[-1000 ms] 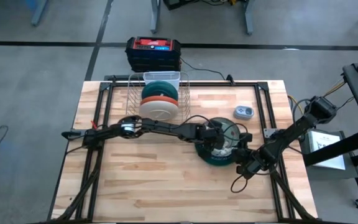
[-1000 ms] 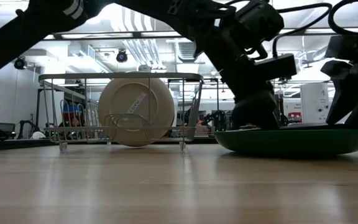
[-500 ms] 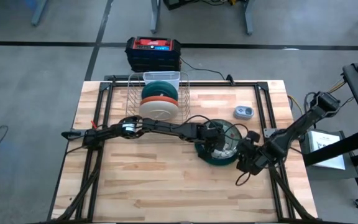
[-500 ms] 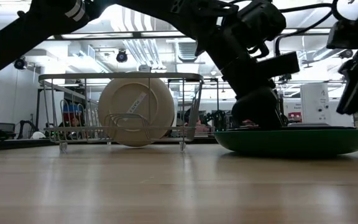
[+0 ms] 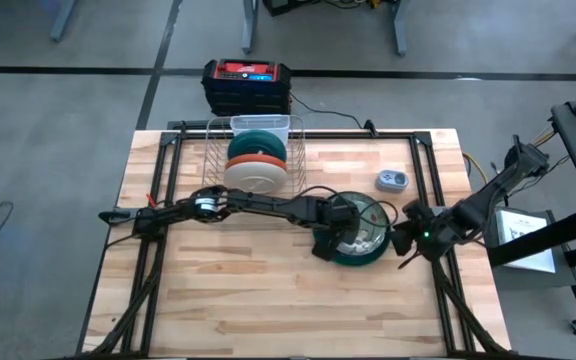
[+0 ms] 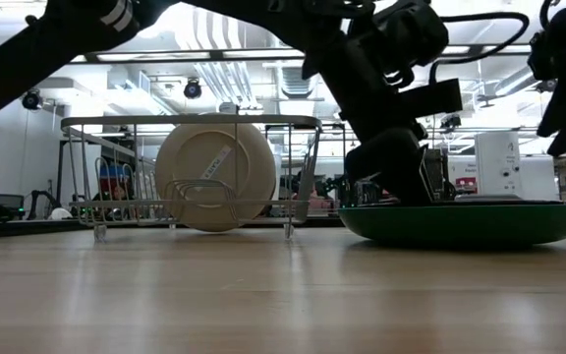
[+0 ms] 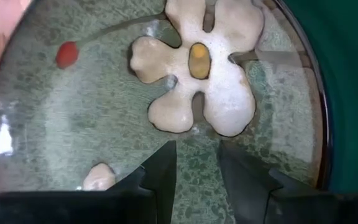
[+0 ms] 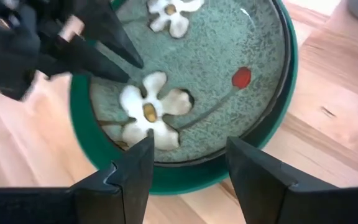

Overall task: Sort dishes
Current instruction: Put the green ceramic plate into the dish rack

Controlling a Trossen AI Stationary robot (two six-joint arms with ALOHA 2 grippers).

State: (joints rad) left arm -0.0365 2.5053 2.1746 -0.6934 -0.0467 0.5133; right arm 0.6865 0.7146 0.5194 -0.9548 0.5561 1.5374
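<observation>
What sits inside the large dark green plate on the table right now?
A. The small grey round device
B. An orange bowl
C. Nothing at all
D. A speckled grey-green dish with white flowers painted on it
D: the right wrist view shows a speckled dish with white flowers nested inside the dark green plate, with the left gripper reaching over it.

Five dishes (image 5: 258, 160) — one rack (image 5: 213, 140)

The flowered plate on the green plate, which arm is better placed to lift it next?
Probably left. The left pincer sits right over the flowered plate with fingers at its rim; the right pincer hangs open beside the green plate.
</observation>
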